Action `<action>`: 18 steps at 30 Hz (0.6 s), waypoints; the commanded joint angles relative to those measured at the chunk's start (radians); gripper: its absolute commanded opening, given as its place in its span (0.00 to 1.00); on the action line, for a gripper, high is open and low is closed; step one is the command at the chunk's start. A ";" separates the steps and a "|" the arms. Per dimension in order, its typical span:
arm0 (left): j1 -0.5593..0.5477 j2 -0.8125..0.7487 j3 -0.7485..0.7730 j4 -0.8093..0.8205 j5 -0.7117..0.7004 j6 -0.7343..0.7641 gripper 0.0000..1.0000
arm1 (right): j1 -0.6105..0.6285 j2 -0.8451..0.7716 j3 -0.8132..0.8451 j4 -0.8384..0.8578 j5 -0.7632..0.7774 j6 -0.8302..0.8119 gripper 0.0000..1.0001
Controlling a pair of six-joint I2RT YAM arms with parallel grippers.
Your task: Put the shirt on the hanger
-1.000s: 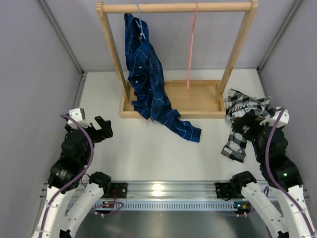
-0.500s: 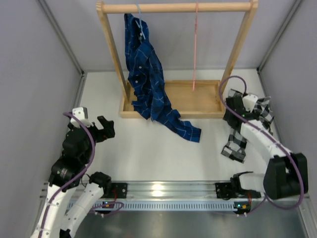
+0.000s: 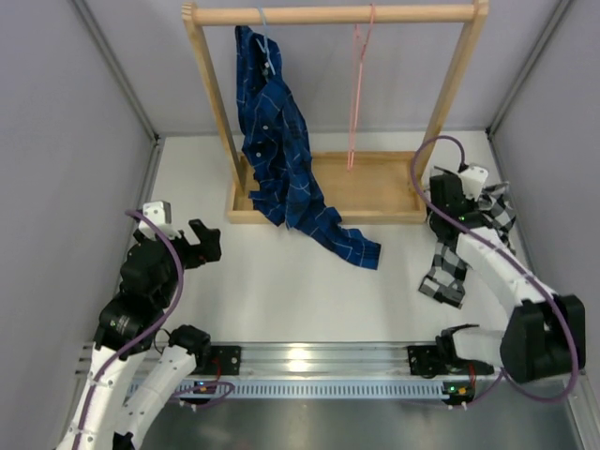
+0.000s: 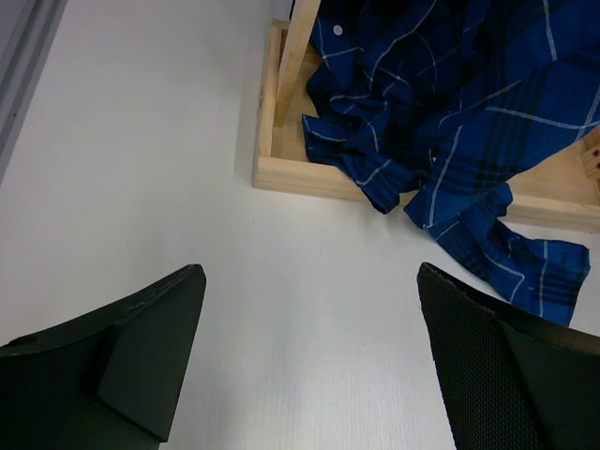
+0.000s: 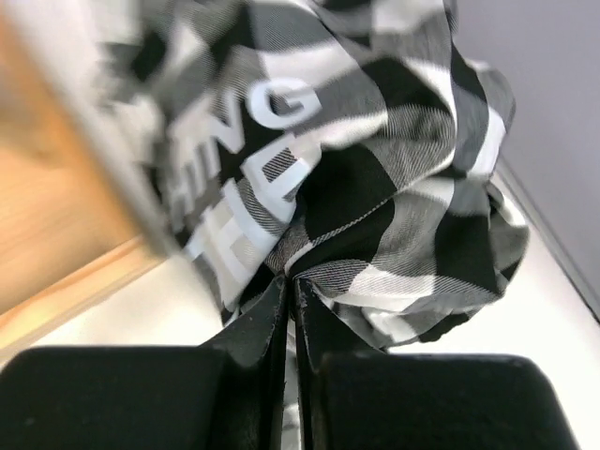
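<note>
The black-and-white checked shirt (image 3: 452,267) lies crumpled at the right of the table, beside the rack's wooden base. Its white block lettering (image 5: 272,112) shows in the right wrist view. My right gripper (image 3: 444,199) is down on the heap's far end, and its fingertips (image 5: 289,281) are shut on a fold of the shirt (image 5: 394,187). The thin pink hanger (image 3: 354,94) hangs bare from the rack's rod, right of centre. My left gripper (image 3: 202,244) hovers open over the left of the table, with only bare tabletop between its fingers (image 4: 150,347).
A wooden rack (image 3: 328,14) with a tray base (image 3: 375,192) stands at the back. A dark blue plaid shirt (image 3: 277,159) hangs on a light blue hanger at its left, its tail trailing onto the table (image 4: 506,253). Grey walls close in both sides.
My right arm has reached forward to the checked shirt and its jaws have closed on the fabric. The pink hanger has swayed slightly. My left arm has barely shifted.
</note>
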 commanded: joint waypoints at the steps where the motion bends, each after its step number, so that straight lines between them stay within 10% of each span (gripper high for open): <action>1: 0.004 0.001 -0.001 0.061 0.013 0.012 0.98 | 0.101 -0.173 0.007 0.018 -0.105 -0.018 0.00; 9: 0.004 -0.027 0.008 0.101 0.069 0.032 0.98 | 0.209 -0.696 0.133 -0.304 -0.483 0.040 0.00; 18: 0.006 -0.047 0.048 0.211 0.420 0.047 0.98 | 0.209 -0.662 0.656 -0.400 -0.907 -0.004 0.00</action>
